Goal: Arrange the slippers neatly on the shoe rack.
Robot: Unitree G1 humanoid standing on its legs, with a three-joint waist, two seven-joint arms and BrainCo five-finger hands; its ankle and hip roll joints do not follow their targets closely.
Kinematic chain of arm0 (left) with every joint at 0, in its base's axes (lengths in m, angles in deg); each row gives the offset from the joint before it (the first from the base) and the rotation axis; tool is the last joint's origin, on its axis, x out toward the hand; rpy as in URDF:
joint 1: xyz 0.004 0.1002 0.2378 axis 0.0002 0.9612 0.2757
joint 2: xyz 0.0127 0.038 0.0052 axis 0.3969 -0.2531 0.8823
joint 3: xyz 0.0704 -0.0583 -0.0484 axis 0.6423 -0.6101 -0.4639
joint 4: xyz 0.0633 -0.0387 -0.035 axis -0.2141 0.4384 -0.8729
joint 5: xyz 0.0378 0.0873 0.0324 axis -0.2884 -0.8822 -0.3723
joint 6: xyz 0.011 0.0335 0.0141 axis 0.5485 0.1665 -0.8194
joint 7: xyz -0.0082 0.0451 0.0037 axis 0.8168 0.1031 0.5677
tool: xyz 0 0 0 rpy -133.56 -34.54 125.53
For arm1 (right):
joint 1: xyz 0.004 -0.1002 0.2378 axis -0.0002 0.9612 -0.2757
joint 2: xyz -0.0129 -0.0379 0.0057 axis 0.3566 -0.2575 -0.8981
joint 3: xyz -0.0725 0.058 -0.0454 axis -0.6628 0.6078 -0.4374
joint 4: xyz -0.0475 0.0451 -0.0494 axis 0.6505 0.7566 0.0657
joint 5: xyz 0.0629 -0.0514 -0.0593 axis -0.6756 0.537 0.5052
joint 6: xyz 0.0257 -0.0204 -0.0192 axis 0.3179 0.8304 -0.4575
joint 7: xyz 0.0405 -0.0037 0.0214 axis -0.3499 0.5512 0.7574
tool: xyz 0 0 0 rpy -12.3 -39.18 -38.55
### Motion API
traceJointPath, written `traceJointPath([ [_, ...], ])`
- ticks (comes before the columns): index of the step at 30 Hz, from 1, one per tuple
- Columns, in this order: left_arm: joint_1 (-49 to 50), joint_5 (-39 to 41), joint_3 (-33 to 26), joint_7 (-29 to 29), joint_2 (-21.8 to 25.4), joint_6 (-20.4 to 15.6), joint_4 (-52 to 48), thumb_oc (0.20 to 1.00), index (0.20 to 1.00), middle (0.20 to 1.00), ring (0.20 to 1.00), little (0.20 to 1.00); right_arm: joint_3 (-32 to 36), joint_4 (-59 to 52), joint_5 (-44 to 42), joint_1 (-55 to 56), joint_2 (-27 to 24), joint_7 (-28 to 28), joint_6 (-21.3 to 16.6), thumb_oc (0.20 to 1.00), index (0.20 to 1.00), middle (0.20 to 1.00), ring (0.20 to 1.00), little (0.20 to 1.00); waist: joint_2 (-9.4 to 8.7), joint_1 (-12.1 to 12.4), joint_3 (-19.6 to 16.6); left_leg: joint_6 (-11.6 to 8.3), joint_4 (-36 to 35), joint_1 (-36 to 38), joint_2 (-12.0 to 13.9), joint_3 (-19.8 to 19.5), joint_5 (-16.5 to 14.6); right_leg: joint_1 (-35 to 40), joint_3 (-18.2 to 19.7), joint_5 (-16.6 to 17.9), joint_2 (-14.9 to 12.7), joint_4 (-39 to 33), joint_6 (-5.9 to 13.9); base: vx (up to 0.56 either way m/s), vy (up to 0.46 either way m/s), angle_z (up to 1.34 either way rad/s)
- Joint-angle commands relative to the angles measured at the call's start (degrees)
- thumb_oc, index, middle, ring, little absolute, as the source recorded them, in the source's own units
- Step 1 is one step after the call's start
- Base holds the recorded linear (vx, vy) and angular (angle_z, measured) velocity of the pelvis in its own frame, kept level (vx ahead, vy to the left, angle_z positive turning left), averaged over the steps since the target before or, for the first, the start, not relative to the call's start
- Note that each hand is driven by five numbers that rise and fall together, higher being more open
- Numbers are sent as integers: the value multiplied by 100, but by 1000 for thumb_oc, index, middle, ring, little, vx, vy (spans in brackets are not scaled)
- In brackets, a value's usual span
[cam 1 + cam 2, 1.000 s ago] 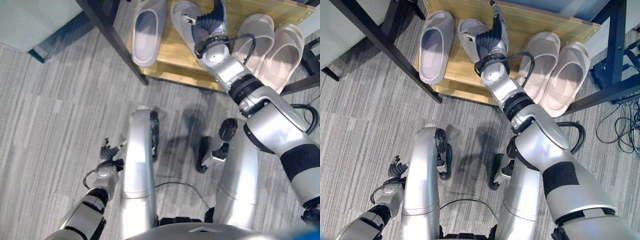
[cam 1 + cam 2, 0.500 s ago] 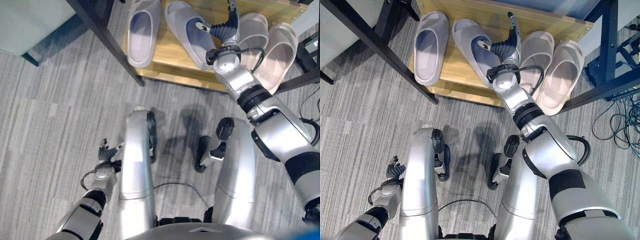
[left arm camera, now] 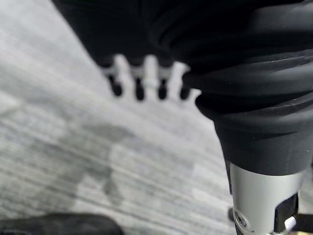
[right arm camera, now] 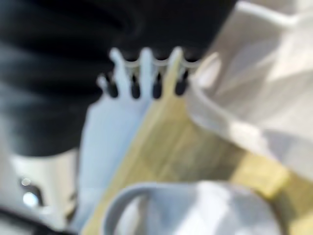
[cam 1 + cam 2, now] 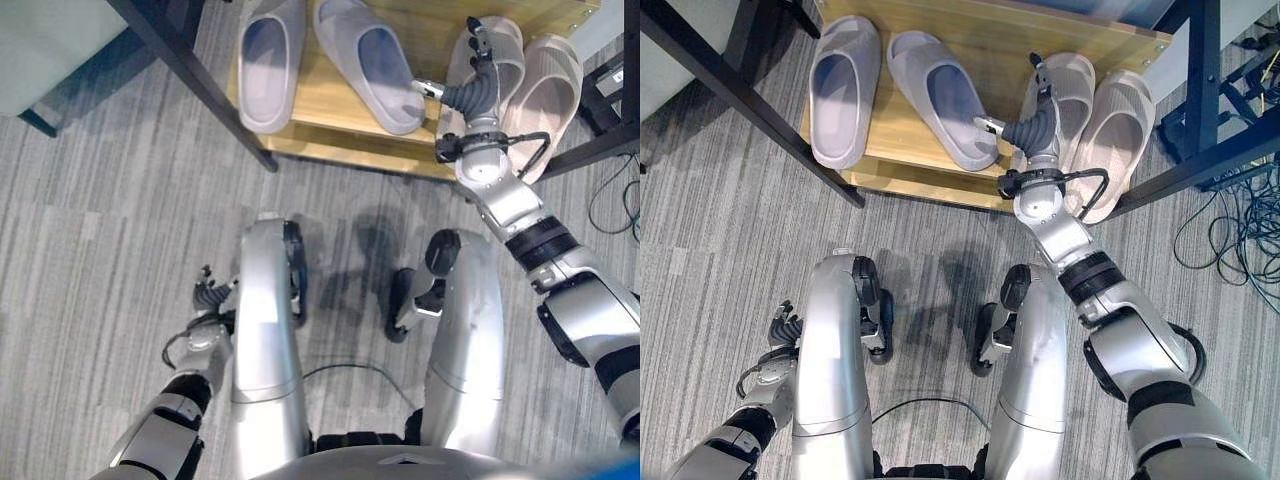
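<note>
- On the wooden shelf of the shoe rack (image 5: 940,175) I count four slippers, all lying sole-down with their openings up
- Grey pair, robot's left half of the shelf: the outer grey slipper (image 5: 843,85) lies fairly straight, while the inner grey slipper (image 5: 943,95) sits at a slant, its near end swung toward the beige pair, so the two splay apart
- Beige pair, right half: the inner beige slipper (image 5: 1060,100) and the outer beige slipper (image 5: 1118,135) lie side by side, just touching, both leaning the same way
- My right hand (image 5: 1032,125) hangs over the shelf between the slanted grey slipper and the inner beige one; in the wrist view its fingers (image 4: 144,73) are straight and spread, gripping nothing
- My left hand (image 5: 208,300) hangs idle low over the carpet (image 5: 90,230), well away from the rack, its fingers (image 3: 139,81) relaxed and empty
- My judgement: the bulk of the job is done, since every slipper I can see is on the rack
- What seems left is tidying, chiefly squaring the slanted grey slipper against its mate; whether that counts as neat enough already I can't say
</note>
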Motion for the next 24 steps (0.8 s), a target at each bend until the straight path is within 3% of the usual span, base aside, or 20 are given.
traceJointPath([
  [1, 410, -195, -129, -16, 175, -87, -233, 1000, 1000, 1000, 1000, 1000, 177, -387, 449, -435, -204, 115, -114, 1000, 1000, 1000, 1000, 1000, -19, 190, 178, 265, 339, 305, -169, -312, -1052, 143, 979, -28, 132, -82, -43, 0, 0, 0],
  [11, 557, -368, -368, 136, 199, -119, -389, 1000, 1000, 1000, 1000, 1000, 340, -1204, 1889, -62, -781, 503, 217, 1000, 1000, 1000, 1000, 1000, -44, 198, 178, 249, 359, 305, -225, -365, -1040, 143, 996, -37, 122, -65, 4, 0, 0, 0],
  [16, 561, -372, -366, 135, 198, -116, -395, 1000, 1000, 1000, 1000, 1000, 360, -1244, 1906, -35, -787, 518, 240, 1000, 1000, 1000, 1000, 1000, -42, 201, 178, 249, 360, 305, -226, -365, -1039, 143, 996, -36, 120, -64, 5, 0, 0, 0],
  [17, 648, -510, -488, 203, 163, -119, -472, 1000, 1000, 1000, 1000, 1000, 453, -1668, 2515, 255, -1106, 808, 301, 1000, 1000, 1000, 1000, 1000, -82, 187, 178, 228, 345, 305, -248, -396, -1028, 143, 1005, -21, 128, -76, 25, 0, 0, 0],
  [24, 699, -635, -558, 255, 133, -59, -499, 1000, 1000, 1000, 1000, 1000, 591, -2075, 2789, 663, -1280, 1270, 361, 1000, 1000, 1000, 1000, 1000, -89, 200, 178, 207, 355, 305, -247, -425, -1012, 143, 1002, -30, 129, -58, 19, 3, -3, 2],
])
